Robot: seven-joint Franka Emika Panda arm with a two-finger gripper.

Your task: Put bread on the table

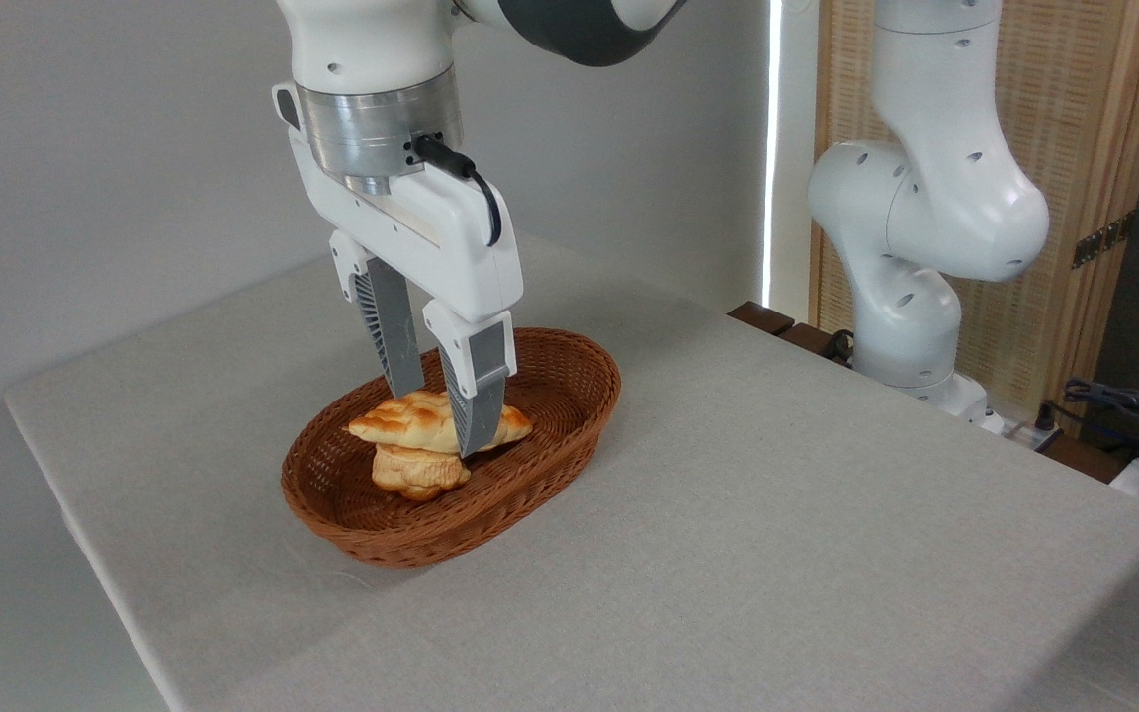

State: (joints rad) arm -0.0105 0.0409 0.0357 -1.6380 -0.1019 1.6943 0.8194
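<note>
Gripper (439,420) straddles braided loaf (421,422), fingers open around its sides. Loaf rests atop pale bun (415,471) inside wicker basket (569,381). Advice: close fingers, lift straight up, clear rim, then set on bare counter (777,514).

Single fixed camera, raised off the bench (777,554) near corner, looking down and across it toward the arm's base, fairly close.

The bread (421,423) is a long braided loaf with pointed ends, golden with orange-brown toasted patches. It lies roughly level, lengthwise, raised off the worktop (777,514), which is flat and covered in plain light grey cloth, nearer its far left corner.
</note>
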